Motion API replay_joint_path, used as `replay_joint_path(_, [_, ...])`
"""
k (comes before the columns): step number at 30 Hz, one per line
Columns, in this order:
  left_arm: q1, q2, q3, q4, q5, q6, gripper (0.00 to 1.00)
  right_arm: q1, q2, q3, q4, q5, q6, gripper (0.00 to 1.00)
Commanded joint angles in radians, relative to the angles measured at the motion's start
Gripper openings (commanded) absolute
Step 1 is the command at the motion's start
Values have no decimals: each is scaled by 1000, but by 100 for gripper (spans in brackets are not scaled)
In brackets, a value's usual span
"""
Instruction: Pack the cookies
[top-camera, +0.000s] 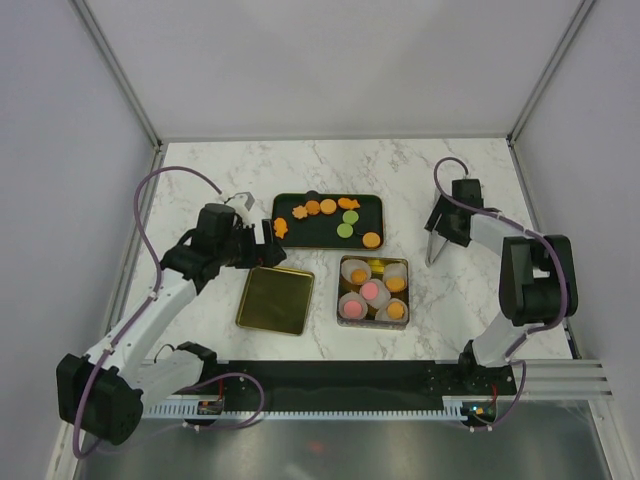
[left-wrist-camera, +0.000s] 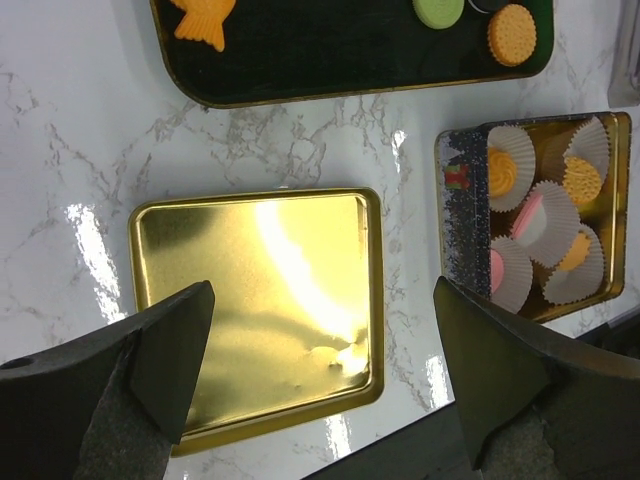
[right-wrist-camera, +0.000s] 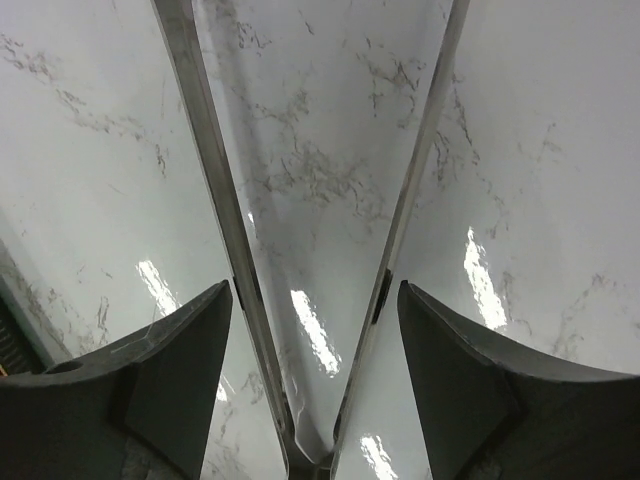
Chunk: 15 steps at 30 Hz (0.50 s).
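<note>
Several cookies (top-camera: 328, 207), orange rounds, green rounds and orange shapes, lie on a dark tray (top-camera: 300, 232). More cookies (top-camera: 370, 290) sit in white paper cups inside a gold tin (top-camera: 343, 297). My left gripper (top-camera: 262, 243) hangs open over a gold lid (left-wrist-camera: 260, 300) with nothing between its fingers (left-wrist-camera: 322, 290). The tin (left-wrist-camera: 450, 200) and a round orange cookie (left-wrist-camera: 512, 33) show in the left wrist view. At the right, my right gripper (top-camera: 443, 222) is over metal tongs (top-camera: 432, 247). Its fingers stand open just outside the spread tong arms (right-wrist-camera: 215, 180), which hold nothing, over bare marble (right-wrist-camera: 315, 290).
The gold lid (top-camera: 275, 299) lies left of the tin, near the black front rail (top-camera: 340, 375). White walls and metal posts close in the marble table (top-camera: 470, 300) on three sides.
</note>
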<state>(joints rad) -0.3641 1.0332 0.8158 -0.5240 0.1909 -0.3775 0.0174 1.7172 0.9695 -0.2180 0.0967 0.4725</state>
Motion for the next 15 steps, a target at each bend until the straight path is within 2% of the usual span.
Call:
replay_joint_path(1, [7,7,9,6,-76,-26,100,-2,-111,-34,12,11,14,76])
replay_joint_path(8, [8,53,22,-50,-191,-99,97,1,-292,-77,3,-38,18,75])
replay_joint_path(10, [22,82,28,-76,-299,-129,95,29,-350,-80,-1,-78,6,75])
replay_joint_path(15, [95,151,25,-102,-353,-150,87,166,-433,-91,-14,-127,-2,72])
